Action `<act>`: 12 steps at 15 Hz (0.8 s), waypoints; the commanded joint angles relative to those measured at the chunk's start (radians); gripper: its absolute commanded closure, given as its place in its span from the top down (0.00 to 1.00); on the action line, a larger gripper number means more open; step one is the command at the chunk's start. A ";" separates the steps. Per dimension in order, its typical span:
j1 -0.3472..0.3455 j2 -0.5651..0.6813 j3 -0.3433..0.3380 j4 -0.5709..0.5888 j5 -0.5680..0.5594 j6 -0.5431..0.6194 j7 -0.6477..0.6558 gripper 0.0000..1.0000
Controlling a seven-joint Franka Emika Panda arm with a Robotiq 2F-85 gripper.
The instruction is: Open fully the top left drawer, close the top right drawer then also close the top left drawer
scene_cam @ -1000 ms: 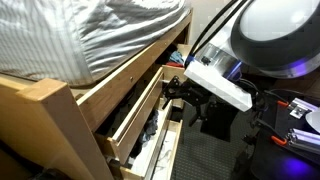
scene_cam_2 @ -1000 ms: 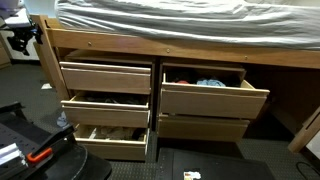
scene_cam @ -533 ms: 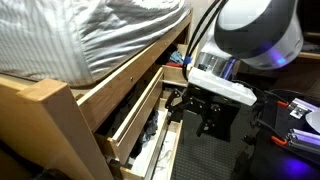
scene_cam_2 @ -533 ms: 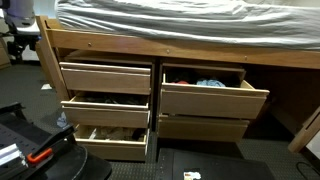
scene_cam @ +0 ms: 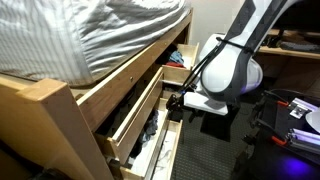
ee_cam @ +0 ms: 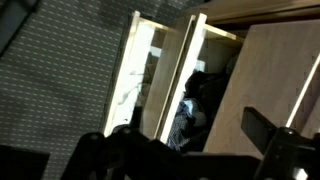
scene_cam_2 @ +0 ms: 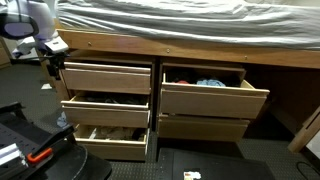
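Note:
The top left drawer point(scene_cam_2: 105, 78) is a pale-wood drawer with a plain front, pulled out only a little; its contents are hidden. In an exterior view it runs along the side point(scene_cam: 138, 100). The top right drawer point(scene_cam_2: 215, 100) stands open with blue and reddish items inside. My gripper point(scene_cam_2: 52, 63) hangs at the left end of the top left drawer's front, close to it, and also shows in an exterior view point(scene_cam: 173, 102). In the wrist view my gripper point(ee_cam: 180, 138) has its dark fingers apart, with nothing between them, over black clothing point(ee_cam: 197, 88).
Below the top left drawer, a middle drawer point(scene_cam_2: 105, 110) with dark contents and a bottom drawer point(scene_cam_2: 110, 147) with white and patterned fabric stand open. The lower right drawer point(scene_cam_2: 200, 128) is shut. A bed with a striped cover point(scene_cam_2: 180, 20) lies above. Black equipment point(scene_cam_2: 30, 150) sits on the floor.
My arm has moved down and sideways, bringing the gripper to the left end of the top left drawer. No drawer has moved.

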 commanded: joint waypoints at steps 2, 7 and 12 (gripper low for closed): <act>-0.161 0.217 0.191 0.155 -0.102 0.364 0.028 1.00; -0.080 0.168 0.075 0.210 -0.154 0.198 0.132 1.00; -0.040 0.166 0.054 0.187 -0.155 0.171 0.114 1.00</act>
